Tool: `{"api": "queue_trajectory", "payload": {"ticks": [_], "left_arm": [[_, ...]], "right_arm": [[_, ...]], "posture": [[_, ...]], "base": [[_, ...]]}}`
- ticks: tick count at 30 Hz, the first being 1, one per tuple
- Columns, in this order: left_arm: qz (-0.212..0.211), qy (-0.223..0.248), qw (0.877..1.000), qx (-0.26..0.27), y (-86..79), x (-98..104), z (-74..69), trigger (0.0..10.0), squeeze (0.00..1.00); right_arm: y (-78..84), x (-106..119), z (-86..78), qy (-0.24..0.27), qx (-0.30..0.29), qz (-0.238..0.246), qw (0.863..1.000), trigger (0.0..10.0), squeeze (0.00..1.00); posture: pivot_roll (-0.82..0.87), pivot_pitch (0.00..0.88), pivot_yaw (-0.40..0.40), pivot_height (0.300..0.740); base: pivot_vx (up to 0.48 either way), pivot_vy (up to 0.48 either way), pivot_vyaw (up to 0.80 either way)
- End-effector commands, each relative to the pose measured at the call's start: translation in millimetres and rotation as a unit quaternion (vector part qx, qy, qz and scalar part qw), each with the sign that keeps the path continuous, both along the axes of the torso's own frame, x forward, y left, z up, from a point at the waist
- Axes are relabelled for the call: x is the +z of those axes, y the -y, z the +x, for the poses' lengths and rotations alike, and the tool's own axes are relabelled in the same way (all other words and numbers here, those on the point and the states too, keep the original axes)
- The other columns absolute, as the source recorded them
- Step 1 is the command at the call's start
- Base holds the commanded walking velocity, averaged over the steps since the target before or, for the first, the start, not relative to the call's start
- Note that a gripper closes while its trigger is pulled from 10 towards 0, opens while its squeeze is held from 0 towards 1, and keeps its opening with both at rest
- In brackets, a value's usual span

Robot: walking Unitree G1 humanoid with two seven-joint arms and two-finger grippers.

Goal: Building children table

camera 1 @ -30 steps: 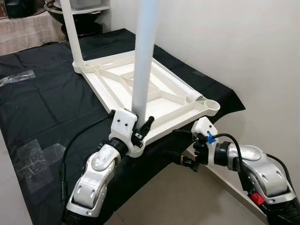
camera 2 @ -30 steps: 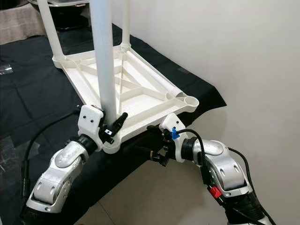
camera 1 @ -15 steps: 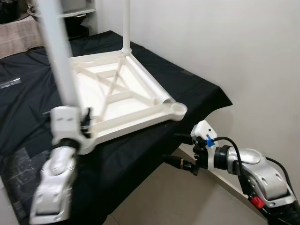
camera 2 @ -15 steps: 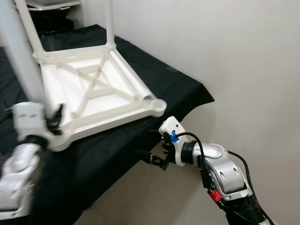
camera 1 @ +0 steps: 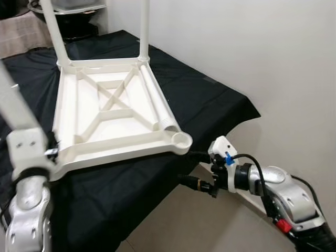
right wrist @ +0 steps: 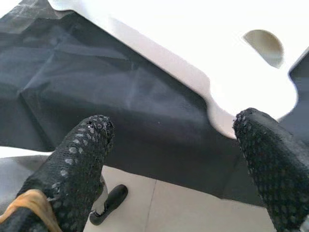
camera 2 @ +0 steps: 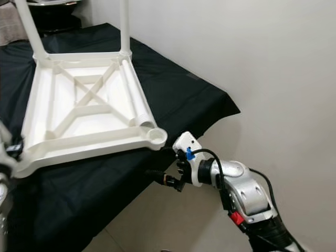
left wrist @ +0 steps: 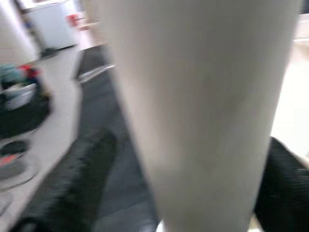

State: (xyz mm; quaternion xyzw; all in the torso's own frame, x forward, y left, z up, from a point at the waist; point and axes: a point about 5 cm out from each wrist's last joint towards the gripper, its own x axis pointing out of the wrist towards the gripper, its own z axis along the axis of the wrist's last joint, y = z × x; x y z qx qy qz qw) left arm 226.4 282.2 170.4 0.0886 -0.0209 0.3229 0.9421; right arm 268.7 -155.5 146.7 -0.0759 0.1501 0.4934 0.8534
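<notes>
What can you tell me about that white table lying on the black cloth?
The table looks like white plastic and lies upside down on the black cloth, its ribbed, cross-braced underside up. Legs rise from its two far corners. The left gripper holds a third leg at the near left corner. The near right socket is empty.

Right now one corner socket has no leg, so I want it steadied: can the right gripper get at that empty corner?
Probably yes. The right gripper hangs open just below the table edge, beside the empty corner socket, with nothing between them but the black cloth.
</notes>
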Motion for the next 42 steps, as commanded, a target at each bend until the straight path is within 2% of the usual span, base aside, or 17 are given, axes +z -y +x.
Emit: {"api": "queue_trajectory", "payload": {"ticks": [1, 5, 7, 11, 12, 14, 16, 18, 23, 25, 27, 28, 29, 30, 34, 37, 42], "left_arm": [[-0.001, -0.024, 0.999, 0.048, -13.3, -7.4, -10.1, 10.0, 1.00], [0.001, -0.024, 0.998, 0.062, -17.1, -6.6, -14.6, 10.0, 1.00], [-0.003, -0.033, 0.998, 0.058, -14.8, -10.2, -25.0, 10.0, 1.00], [-0.057, -0.056, 0.996, -0.029, 16.4, -33.6, -37.6, 10.0, 1.00], [-0.057, -0.056, 0.996, -0.029, 16.4, -33.6, -37.6, 10.0, 1.00], [-0.098, -0.085, 0.987, -0.092, 45.7, -51.2, -50.6, 10.0, 1.00], [-0.098, -0.085, 0.987, -0.092, 45.7, -51.2, -50.6, 10.0, 1.00], [-0.114, -0.096, 0.975, -0.165, 71.7, -56.6, -61.5, 10.0, 1.00], [-0.109, -0.084, 0.964, -0.229, 88.4, -52.3, -61.6, 10.0, 1.00], [-0.071, -0.061, 0.945, -0.313, 108.3, -42.4, -49.8, 10.0, 1.00], [-0.071, -0.061, 0.945, -0.313, 108.3, -42.4, -49.8, 10.0, 1.00], [-0.047, -0.049, 0.937, -0.343, 116.3, -38.1, -43.2, 10.0, 0.45], [-0.047, -0.049, 0.937, -0.343, 116.3, -38.1, -43.2, 10.0, 0.45], [-0.033, -0.037, 0.933, -0.356, 121.1, -35.1, -35.8, 10.0, 0.00], [-0.038, -0.017, 0.927, -0.372, 130.2, -34.5, -16.7, 10.0, 0.00], [-0.044, -0.015, 0.925, -0.378, 132.2, -35.9, -13.1, 10.0, 0.00], [-0.073, -0.051, 0.898, -0.430, 150.3, -57.6, -7.0, 10.0, 0.00]], "right_arm": [[-4.0, -0.9, -1.7, -0.006, 0.004, 0.005, 1.000, 10.0, 0.00], [-5.9, -0.5, -0.7, -0.005, -0.001, 0.014, 1.000, 10.0, 0.00], [-7.5, -0.8, 4.2, 0.001, -0.020, 0.025, 1.000, 10.0, 0.00], [-5.6, -0.6, 11.6, 0.016, -0.058, 0.033, 0.998, 10.0, 0.00], [-5.6, -0.6, 11.6, 0.016, -0.058, 0.033, 0.998, 10.0, 0.00], [-3.3, -0.5, 17.7, 0.021, -0.097, 0.043, 0.994, 10.0, 0.00], [-3.3, -0.5, 17.7, 0.021, -0.097, 0.043, 0.994, 10.0, 0.00], [-4.0, -2.5, 17.8, 0.021, -0.109, 0.049, 0.993, 10.0, 0.00], [-6.2, -5.4, 15.4, 0.019, -0.107, 0.053, 0.993, 10.0, 0.00], [-11.8, -10.0, 14.9, 0.017, -0.118, 0.067, 0.991, 10.0, 0.00], [-11.8, -10.0, 14.9, 0.017, -0.118, 0.067, 0.991, 10.0, 0.00], [-15.6, -12.8, 15.5, 0.022, -0.134, 0.077, 0.988, 10.0, 0.00], [-15.6, -12.8, 15.5, 0.022, -0.134, 0.077, 0.988, 10.0, 0.00], [-19.6, -16.4, 15.9, 0.025, -0.153, 0.089, 0.984, 10.0, 0.00], [-29.0, -29.4, 15.2, 0.033, -0.193, 0.094, 0.976, 10.0, 0.00], [-30.9, -31.6, 14.9, 0.034, -0.196, 0.094, 0.976, 10.0, 0.00], [-34.6, -36.5, 15.2, 0.030, -0.207, 0.104, 0.972, 10.0, 0.00]], "posture": [[-0.04, 0.068, -0.128, 0.740], [-0.04, 0.067, -0.129, 0.740], [-0.03, 0.069, -0.124, 0.740], [-0.03, 0.069, -0.124, 0.740], [-0.03, 0.069, -0.124, 0.740], [-0.02, 0.071, -0.112, 0.740], [-0.02, 0.071, -0.112, 0.740], [-0.02, 0.071, -0.112, 0.740], [-0.02, 0.062, -0.116, 0.740], [-0.05, 0.048, -0.127, 0.740], [-0.05, 0.048, -0.127, 0.740], [-0.06, 0.047, -0.121, 0.740], [-0.06, 0.047, -0.121, 0.740], [-0.08, 0.040, -0.110, 0.740], [-0.09, 0.012, -0.091, 0.740], [-0.10, 0.011, -0.085, 0.740], [-0.12, 0.000, -0.048, 0.740]], "base": [[0.000, 0.000, 0.00], [0.000, 0.000, 0.00], [0.000, 0.000, 0.00], [0.000, 0.000, 0.00], [0.000, 0.000, 0.00], [0.000, 0.000, 0.00], [0.000, 0.000, 0.00], [0.000, 0.000, 0.00], [0.000, 0.000, 0.00], [0.000, 0.000, 0.00], [0.000, 0.000, 0.00], [0.000, 0.000, 0.00], [0.000, 0.000, 0.00], [0.000, 0.000, 0.00], [0.000, 0.000, 0.00], [0.000, 0.000, 0.00], [0.000, 0.000, 0.00]]}}
